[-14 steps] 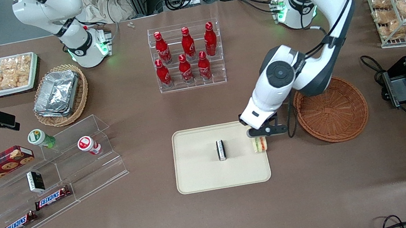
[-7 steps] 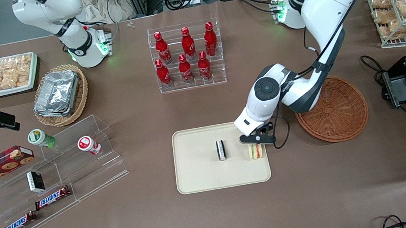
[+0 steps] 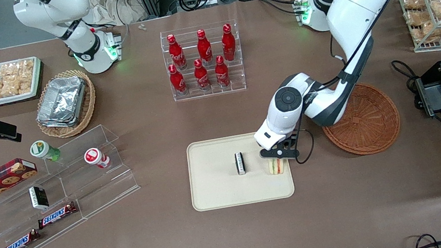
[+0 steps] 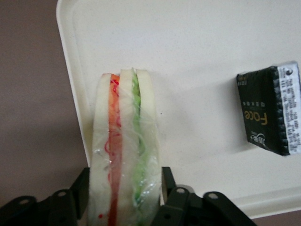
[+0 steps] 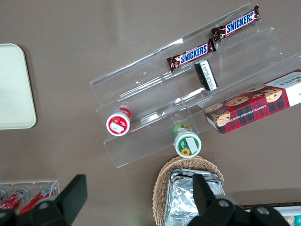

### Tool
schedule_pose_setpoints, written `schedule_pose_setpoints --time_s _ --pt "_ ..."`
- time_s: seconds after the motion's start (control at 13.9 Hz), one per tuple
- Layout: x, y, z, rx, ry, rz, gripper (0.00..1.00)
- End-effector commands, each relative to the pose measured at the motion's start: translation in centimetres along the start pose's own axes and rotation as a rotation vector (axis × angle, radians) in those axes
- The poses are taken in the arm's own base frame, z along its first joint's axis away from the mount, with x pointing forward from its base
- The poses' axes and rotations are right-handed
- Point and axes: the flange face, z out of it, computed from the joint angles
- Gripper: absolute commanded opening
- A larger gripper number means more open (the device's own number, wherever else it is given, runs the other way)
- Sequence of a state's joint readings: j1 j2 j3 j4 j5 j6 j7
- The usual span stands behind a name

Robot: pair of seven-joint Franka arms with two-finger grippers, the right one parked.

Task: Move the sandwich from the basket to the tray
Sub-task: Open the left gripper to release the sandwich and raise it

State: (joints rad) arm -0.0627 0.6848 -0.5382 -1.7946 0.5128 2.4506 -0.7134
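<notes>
The sandwich (image 4: 123, 150) stands on its edge between the two fingers of the pincer (image 3: 276, 156), which is clamped on its bread faces, low over the tray (image 3: 218, 194) at the end nearest the basket (image 3: 372, 127). It is a clear-wrapped wedge of pale bread with an orange-red layer beside a green one. It sits just inside the tray's rim, with bare tray between it and the small dark packet (image 3: 240, 163) at the middle.

Gripper (image 3: 276, 156) at tray (image 3: 218, 194) edge nearest basket (image 3: 367, 124), closed on sandwich (image 3: 276, 167). Sandwich on tray, beside 1 small packet (image 3: 240, 163). Basket on table toward working arm's end, apart from tray.
</notes>
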Motion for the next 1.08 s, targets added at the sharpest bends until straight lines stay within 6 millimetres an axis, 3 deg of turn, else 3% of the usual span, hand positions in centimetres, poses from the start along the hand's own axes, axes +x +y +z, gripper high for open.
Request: schedule_pose_setpoints --time_s 0.0,0.22,0.36,0.79,1.01 --pt "0.9 -0.3 -5.2 0.047 0.03 -0.044 1.0" --pt "0.7 -0.4 -14.1 0.046 -0.008 -0.115 1.0" --pt "0.2 -1.7 -20.2 0.042 -0.066 -0.108 1.0" --pt "0.0 -12.1 -34.8 0.096 -0.204 -0.145 1.0" --pt "-1.5 -18.2 -38.3 0.115 -0.214 -0.141 1.0"
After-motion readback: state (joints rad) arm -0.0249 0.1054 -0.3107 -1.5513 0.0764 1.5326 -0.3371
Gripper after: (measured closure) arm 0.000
